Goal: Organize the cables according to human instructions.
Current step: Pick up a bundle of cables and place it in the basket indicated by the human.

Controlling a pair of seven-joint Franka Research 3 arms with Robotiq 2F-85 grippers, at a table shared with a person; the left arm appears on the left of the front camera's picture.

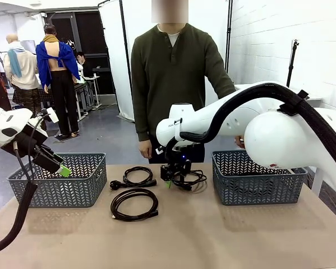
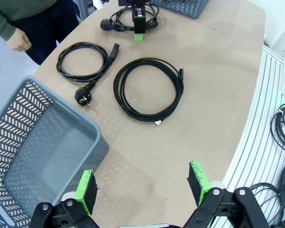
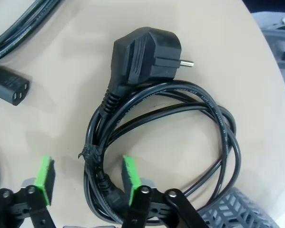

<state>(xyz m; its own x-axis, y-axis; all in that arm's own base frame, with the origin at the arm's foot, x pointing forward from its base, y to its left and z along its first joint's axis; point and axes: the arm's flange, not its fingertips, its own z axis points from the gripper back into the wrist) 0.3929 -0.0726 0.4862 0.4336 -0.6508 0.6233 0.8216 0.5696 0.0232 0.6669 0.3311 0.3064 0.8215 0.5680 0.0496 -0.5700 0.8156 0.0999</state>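
Left tool [image 2: 143, 186] wide open, empty, hovers over left basket [image 2: 18, 142], well apart from cords. Two coils flat on worktop [image 1: 212, 235], mid-left: far coil [image 1: 137, 176], near coil [image 1: 134, 203]. Right tool [image 3: 87, 175] down on third coil [image 3: 92, 142]. Jaws apart, straddling bundled strands, no pinch yet. Bundle runs crosswise to jaw gap. Plug [image 3: 147, 52] lies ahead of fingertips. Right basket [image 1: 257, 179] just beside.

- Front view: fixed on the robot's side, facing across the table [image 1: 224, 235] to the person [image 1: 173, 78]
- Left wrist view: high above the table's left end, looking down
- Right wrist view: close over one coiled cable [image 3: 213, 118], shared with both others
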